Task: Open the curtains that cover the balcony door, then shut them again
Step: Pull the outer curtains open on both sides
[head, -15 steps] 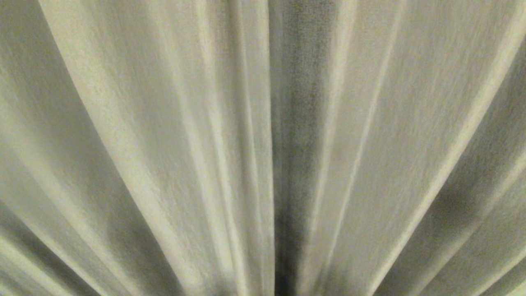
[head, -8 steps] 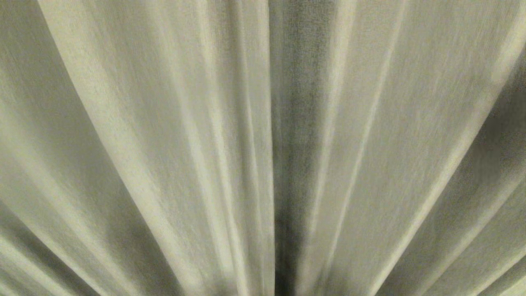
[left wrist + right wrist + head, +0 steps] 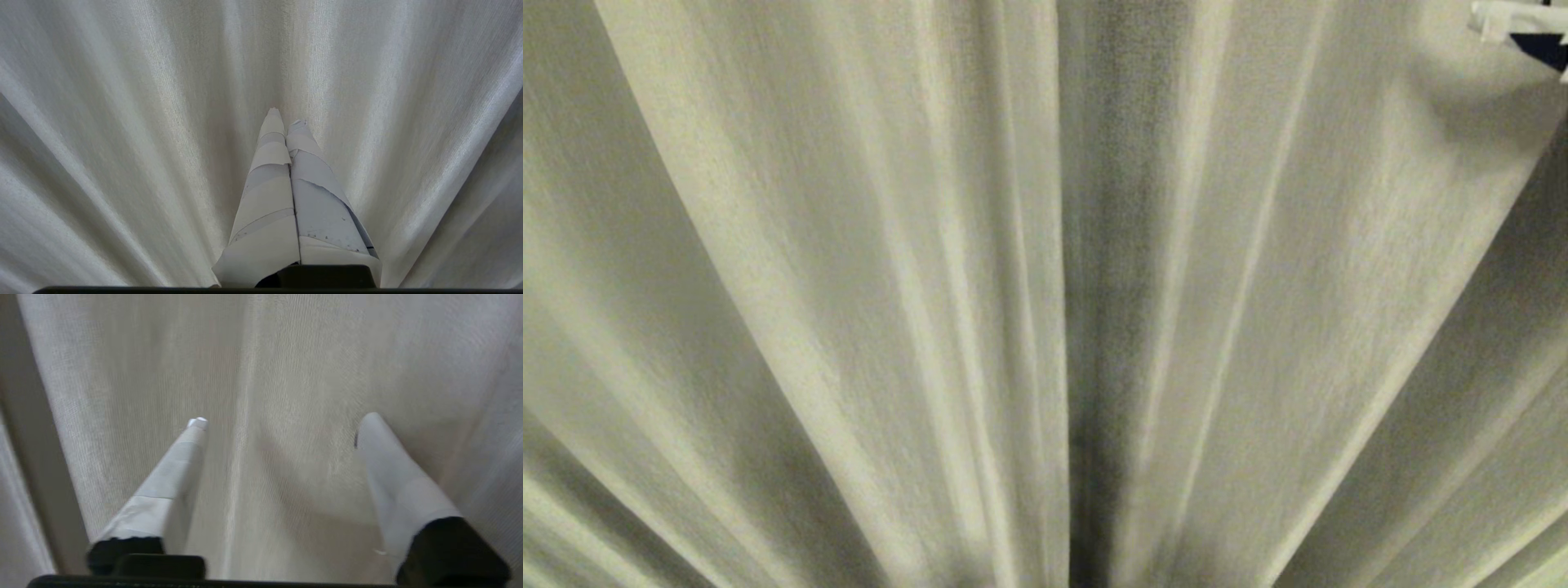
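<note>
Cream sheer curtains (image 3: 866,269) fill the whole head view, panels meeting at a dark seam near 12 o'clock, so opening looks barely started. Right gripper (image 3: 282,420) pokes in at 2 o'clock, fingers spread wide against a pleat; next it needs to pinch fabric and drag sideways. Left gripper (image 3: 286,116) hangs pinched together, empty, and no balcony door, floor or room shows.

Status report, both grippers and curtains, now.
Left gripper shut, empty, facing curtains. Right gripper open at the fabric, nothing held. Curtains drawn shut; door hidden. Nothing in the way.
</note>
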{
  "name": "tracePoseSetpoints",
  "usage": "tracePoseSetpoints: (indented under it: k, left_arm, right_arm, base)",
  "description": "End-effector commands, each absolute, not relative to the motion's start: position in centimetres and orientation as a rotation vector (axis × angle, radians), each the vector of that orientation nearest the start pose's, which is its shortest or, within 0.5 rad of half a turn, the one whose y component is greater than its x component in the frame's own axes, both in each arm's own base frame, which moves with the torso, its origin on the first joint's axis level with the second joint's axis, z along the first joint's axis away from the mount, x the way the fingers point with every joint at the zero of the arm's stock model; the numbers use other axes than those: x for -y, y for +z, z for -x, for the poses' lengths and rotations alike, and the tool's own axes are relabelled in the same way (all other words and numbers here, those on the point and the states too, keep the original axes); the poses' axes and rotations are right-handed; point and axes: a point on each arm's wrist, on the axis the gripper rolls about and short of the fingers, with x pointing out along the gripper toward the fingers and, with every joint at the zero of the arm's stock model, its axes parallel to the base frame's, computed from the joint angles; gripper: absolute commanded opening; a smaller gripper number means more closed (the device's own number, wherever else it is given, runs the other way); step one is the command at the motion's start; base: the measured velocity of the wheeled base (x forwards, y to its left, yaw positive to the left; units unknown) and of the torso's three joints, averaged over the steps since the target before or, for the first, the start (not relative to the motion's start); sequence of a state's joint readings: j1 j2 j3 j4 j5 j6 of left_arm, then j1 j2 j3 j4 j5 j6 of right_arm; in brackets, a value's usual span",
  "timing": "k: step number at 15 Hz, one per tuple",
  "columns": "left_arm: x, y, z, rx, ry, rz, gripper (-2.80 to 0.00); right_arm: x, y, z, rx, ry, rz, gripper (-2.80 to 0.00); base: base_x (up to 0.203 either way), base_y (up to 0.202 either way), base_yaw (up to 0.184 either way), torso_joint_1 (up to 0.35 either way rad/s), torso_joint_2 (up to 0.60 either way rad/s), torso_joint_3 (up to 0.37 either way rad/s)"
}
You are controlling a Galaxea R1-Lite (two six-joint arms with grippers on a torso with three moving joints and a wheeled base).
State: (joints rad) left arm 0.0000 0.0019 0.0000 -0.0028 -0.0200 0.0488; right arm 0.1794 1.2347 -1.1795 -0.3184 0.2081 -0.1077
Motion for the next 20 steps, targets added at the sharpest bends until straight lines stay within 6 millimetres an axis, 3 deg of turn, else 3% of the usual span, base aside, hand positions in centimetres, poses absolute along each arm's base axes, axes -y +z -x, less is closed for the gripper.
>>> tracePoseSetpoints:
  k: [1, 7, 10, 14, 20]
  left_arm:
    - [0.0, 7.6, 2.3, 0.004, -0.019, -0.049, -2.8]
    - [0.0, 7.6, 2.3, 0.004, -0.02, -0.049, -2.8]
    - [0.0, 7.6, 2.3, 0.004, -0.019, -0.05, -2.8]
    - [0.0, 7.6, 2.3, 0.004, -0.019, -0.049, -2.8]
    - [0.0, 7.6, 2.3, 0.004, -0.018, -0.049, -2.8]
  right_arm:
    - [-3.5, 38.1, -16.5, 0.283, 0.374, 0.109, 0.0]
    - [-2.3, 38.4, -9.3, 0.246, 0.403, 0.059, 0.0]
    - [-2.1, 38.2, -8.4, 0.227, 0.399, 0.055, 0.0]
    - [-2.8, 38.0, -12.2, 0.176, 0.397, 0.057, 0.0]
    - [-4.8, 38.9, -23.5, 0.204, 0.388, 0.075, 0.0]
  base:
    - [0.0, 0.0, 0.0, 0.0, 0.0, 0.0]
    - [0.0, 0.0, 0.0, 0.0, 0.0, 0.0]
    - [0.0, 0.0, 0.0, 0.0, 0.0, 0.0]
    - [0.0, 0.0, 0.0, 0.0, 0.0, 0.0]
    - [0.0, 0.0, 0.0, 0.0, 0.0, 0.0]
